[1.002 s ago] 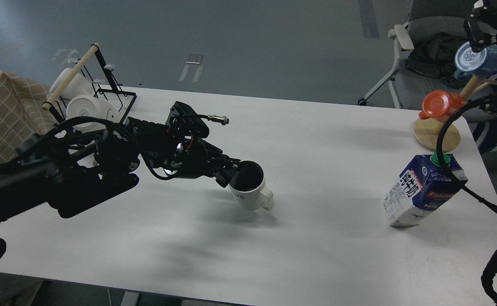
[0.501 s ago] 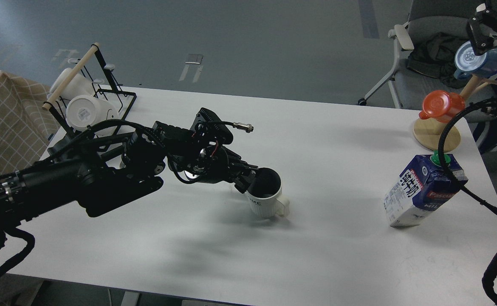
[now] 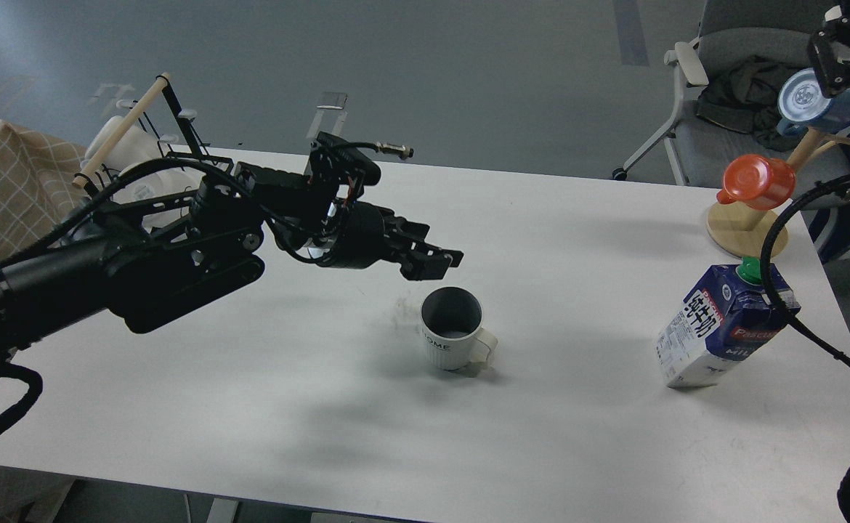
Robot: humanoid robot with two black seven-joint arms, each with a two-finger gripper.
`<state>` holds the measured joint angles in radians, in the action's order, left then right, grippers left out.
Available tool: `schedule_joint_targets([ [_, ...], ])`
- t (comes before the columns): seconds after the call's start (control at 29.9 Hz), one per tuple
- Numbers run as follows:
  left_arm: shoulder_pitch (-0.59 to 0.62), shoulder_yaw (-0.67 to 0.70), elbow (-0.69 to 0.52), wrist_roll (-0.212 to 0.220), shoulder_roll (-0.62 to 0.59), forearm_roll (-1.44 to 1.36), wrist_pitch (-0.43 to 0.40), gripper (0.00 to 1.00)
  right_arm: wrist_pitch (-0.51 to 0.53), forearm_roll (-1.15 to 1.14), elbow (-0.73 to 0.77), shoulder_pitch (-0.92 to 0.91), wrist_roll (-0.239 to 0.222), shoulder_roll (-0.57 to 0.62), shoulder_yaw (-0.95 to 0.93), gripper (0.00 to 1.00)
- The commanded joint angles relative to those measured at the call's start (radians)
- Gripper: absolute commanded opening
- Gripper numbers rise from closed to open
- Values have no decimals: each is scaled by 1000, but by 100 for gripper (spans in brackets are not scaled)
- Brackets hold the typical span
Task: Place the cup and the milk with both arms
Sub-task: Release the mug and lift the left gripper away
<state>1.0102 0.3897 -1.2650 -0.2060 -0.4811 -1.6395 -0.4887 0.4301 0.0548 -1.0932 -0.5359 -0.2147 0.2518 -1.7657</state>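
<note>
Cup now upright on the table near its middle, handle to the right; half a second ago it hung tilted in the left gripper, which has since let go and lifted, fingers apart and empty just above the rim; cup half looks done. Milk stands untouched at the right edge, well apart from the cup, cable across its front; right gripper high by the blue mug, state unclear; milk likely next.

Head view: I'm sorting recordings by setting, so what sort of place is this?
Probably a lab or office test space: a plain white table on grey flooring, an office chair behind, and mug racks staged as props.
</note>
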Motion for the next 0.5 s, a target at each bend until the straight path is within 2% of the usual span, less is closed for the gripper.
schedule_joint_targets([
  [0.0, 2, 101, 10, 0, -13, 219, 0, 98, 59, 100, -39, 69, -15, 56, 0, 100],
  [0.27, -5, 227, 15, -3, -22, 526, 0, 98, 59, 180, -164, 240, -15, 139, -11, 100],
  [0.33, -12, 293, 30, 0, -54, 598, 0, 98, 59, 207, -258, 348, -21, 159, -23, 100],
  [0.47, -21, 337, 72, 0, -90, 694, 0, 98, 59, 269, -353, 516, -34, 156, -20, 100],
])
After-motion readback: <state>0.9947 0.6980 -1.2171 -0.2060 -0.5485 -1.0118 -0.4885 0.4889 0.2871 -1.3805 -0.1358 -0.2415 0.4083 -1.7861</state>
